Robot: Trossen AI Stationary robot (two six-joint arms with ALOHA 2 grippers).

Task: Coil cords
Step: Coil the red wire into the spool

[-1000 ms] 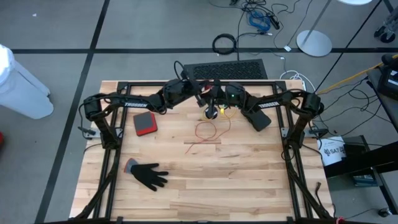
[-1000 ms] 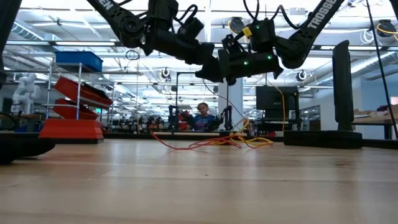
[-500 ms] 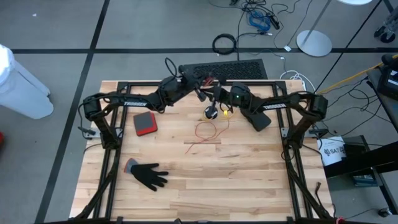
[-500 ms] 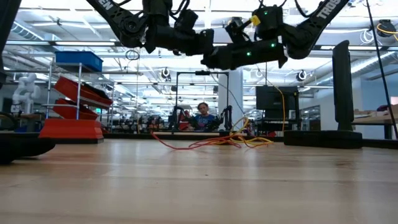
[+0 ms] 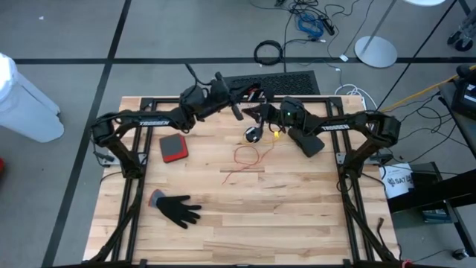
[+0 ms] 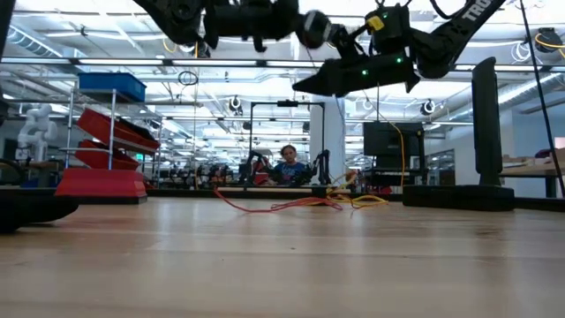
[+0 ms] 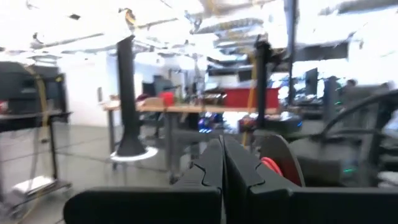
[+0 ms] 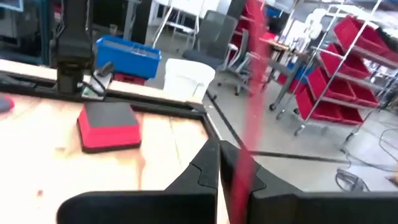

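Observation:
An orange-red cord (image 5: 245,157) lies in a loose loop mid-table, its tail (image 5: 232,179) trailing toward the near edge. A short yellow stretch (image 5: 274,136) and a small black cord bundle (image 5: 253,135) rest flat just beyond the loop. Both grippers hang above the far middle of the table, clear of the wood. My left gripper (image 7: 222,163) is shut, with a red curve (image 7: 272,165) beside it. My right gripper (image 8: 219,163) is shut, and a blurred red strand (image 8: 254,74) runs forward from its fingers. My right gripper has the red strand (image 8: 241,167) at its shut fingertips, lying along the fingers and running straight on ahead of them. The fingers point about level toward the table's left. Blur hides whether the strand is pinched or lies against one finger (image 8: 261,183). My left gripper: I cannot tell whether it touches the strand.
A red block (image 5: 174,148) sits left of centre and a black glove (image 5: 178,211) lies near the front left. A black grille-like mat (image 5: 271,82) lies at the far edge. A thick black cable ring (image 5: 268,52) lies on the floor beyond.
Both grippers have risen from well above the table. The left one has gone higher, toward the far edge, and has rolled and tipped upward. The right one has also rolled somewhat. The loop, the yellow stretch and the black bundle have stayed on the table.

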